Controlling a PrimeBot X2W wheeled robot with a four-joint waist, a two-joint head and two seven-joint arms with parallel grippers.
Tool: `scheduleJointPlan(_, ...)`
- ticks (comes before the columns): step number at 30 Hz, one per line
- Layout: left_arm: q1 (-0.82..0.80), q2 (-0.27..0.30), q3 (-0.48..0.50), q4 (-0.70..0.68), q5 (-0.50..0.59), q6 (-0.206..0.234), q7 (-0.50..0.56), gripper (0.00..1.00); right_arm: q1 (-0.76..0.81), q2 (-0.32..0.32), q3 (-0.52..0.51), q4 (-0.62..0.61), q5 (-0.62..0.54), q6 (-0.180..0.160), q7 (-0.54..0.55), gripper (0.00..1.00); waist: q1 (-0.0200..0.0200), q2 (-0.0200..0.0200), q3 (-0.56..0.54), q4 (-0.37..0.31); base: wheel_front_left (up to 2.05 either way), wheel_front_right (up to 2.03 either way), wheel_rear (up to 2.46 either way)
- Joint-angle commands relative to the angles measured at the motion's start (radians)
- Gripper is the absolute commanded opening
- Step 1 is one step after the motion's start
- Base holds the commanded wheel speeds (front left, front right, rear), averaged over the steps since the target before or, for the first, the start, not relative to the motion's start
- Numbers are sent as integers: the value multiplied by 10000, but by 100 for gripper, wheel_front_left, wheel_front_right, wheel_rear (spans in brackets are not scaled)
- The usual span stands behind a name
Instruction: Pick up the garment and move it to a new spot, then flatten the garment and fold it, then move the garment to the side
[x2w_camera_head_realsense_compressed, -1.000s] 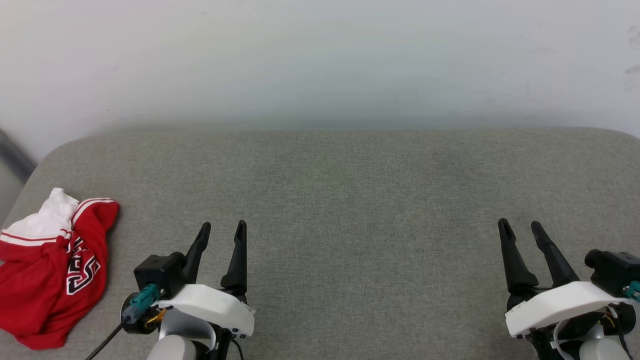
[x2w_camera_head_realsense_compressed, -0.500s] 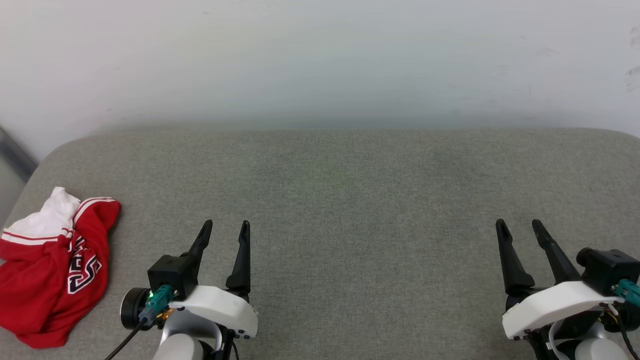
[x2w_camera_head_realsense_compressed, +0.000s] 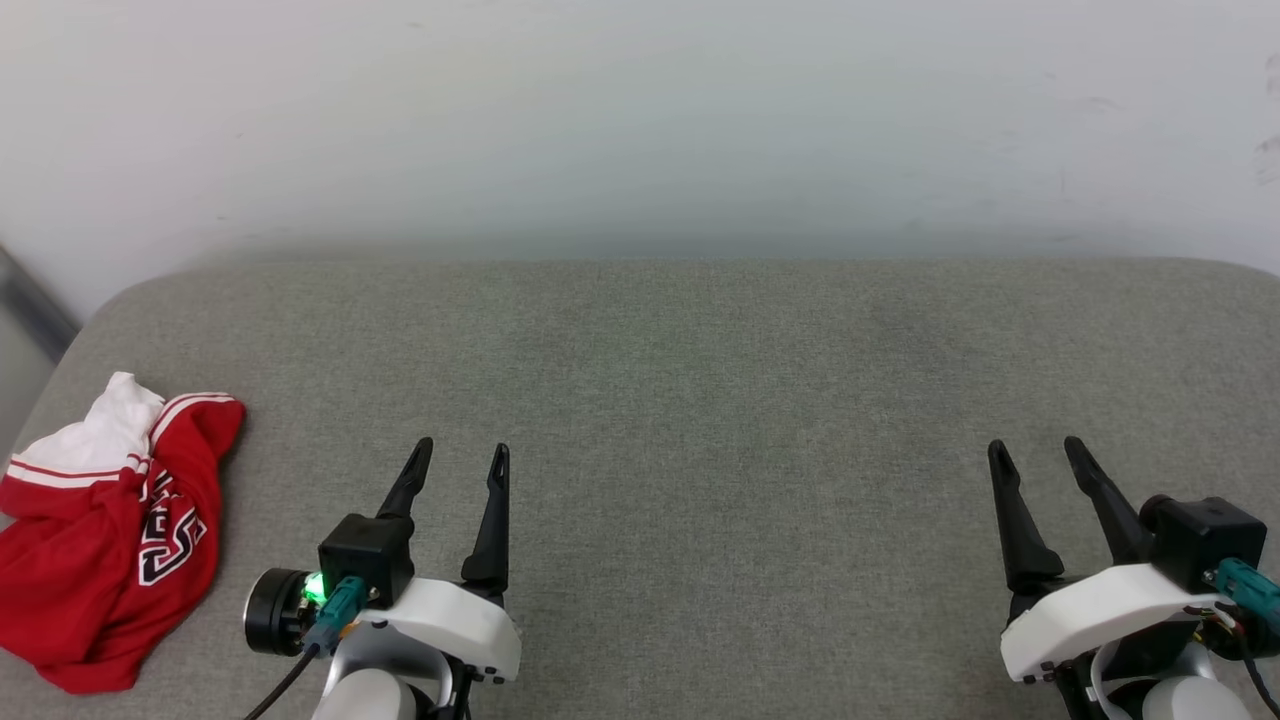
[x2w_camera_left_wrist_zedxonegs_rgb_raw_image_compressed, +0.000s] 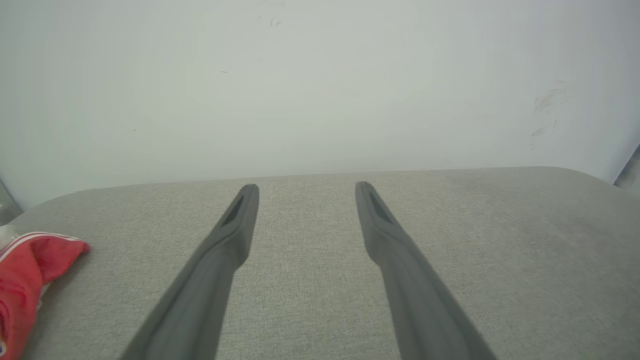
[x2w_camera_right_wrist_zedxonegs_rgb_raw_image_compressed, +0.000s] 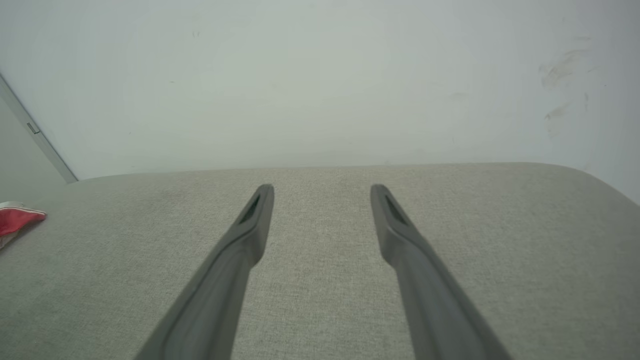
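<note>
Left pincer (x2w_camera_head_realsense_compressed: 463, 444) turned slightly (gaping, empty); garment (x2w_camera_head_realsense_compressed: 90, 560) lies crumpled.

We log the garment (x2w_camera_head_realsense_compressed: 100, 540) bunched on the padded surface (x2w_camera_head_realsense_compressed: 700, 380), at its left end on the side nearest us. The left gripper (x2w_camera_head_realsense_compressed: 462, 447) is to the garment's right, near but apart from it. The right gripper (x2w_camera_head_realsense_compressed: 1035, 443) is well apart, toward the surface's right end, level with the left. Both point at the wall (x2w_camera_head_realsense_compressed: 640, 120) behind the surface.
</note>
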Motion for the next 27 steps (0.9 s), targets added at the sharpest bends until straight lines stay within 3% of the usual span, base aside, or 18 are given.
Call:
scheduleJointPlan(1, -145, 1, -28, 16, 200, 13, -97, 100, 100, 44, -15, -70, -203, -3, -89, 100, 0, -1, -2, 7, 0, 0, 0)
scheduleJointPlan(13, -187, -85, 5, 209, 863, -13, -296, 100, 95, 75, -106, -42, -954, -3, -248, 100, 0, -1, -15, 54, 0, 0, 0)
scheduleJointPlan(27, -188, -169, 132, 416, 854, -100, -320, 100, 16, 79, -114, 129, -716, -3, -335, 100, 0, -1, -26, 107, 0, 0, 0)
